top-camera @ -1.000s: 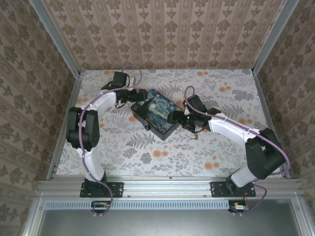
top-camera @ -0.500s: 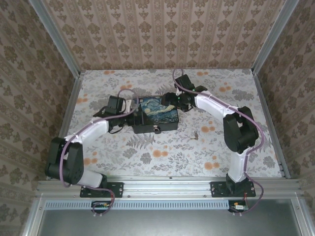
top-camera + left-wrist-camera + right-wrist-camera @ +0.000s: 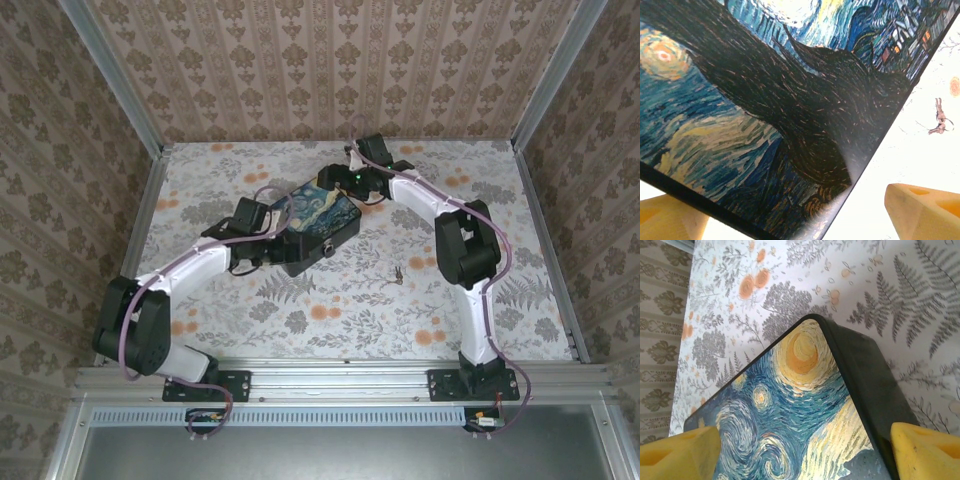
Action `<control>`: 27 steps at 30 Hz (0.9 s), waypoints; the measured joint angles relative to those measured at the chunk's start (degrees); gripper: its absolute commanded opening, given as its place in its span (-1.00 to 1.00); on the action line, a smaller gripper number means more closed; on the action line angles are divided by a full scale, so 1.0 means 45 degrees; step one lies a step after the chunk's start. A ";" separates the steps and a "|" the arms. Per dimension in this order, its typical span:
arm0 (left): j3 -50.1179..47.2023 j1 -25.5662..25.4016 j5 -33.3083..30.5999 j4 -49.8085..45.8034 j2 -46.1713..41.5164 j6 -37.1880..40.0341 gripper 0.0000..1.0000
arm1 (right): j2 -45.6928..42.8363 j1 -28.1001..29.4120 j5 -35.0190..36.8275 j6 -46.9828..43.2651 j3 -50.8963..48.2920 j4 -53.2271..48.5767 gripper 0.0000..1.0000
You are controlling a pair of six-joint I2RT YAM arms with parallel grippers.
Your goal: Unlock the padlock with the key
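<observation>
Key (image 3: 397, 274): tiny, dark, with a thin loop; finer detail too small to tell. Lies on table (image 3: 480, 300) near-right of box (image 3: 315, 225), well apart. Left wrist view catches it past the box's edge; right wrist view shows the box's swirl-painted far corner instead. Left gripper (image 3: 270, 235) at the box's left end and right gripper (image 3: 338, 182) at its far corner, both spread wide, grasping nothing. Since half a second ago the box has swung; the key is unmoved.

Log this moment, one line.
left gripper: open, at dark box with blue-yellow swirl print | right gripper: open, straddling its far corner | small metal piece: loose on floral cloth
</observation>
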 measured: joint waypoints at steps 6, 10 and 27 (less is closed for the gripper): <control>0.0520 -0.0170 -0.0136 -0.0170 0.0350 -0.0044 0.94 | -0.0238 -0.0384 -0.0015 -0.0053 -0.0311 -0.0063 0.74; 0.0850 -0.0243 -0.0340 -0.0627 0.0204 0.0141 0.95 | -0.1778 -0.0865 0.0068 -0.0389 -0.1545 -0.0622 0.75; 0.2399 -0.1515 -0.1632 -0.2336 -0.1219 0.0520 0.93 | -0.9452 -0.0389 0.4012 -0.0529 -1.1332 -0.3735 -0.01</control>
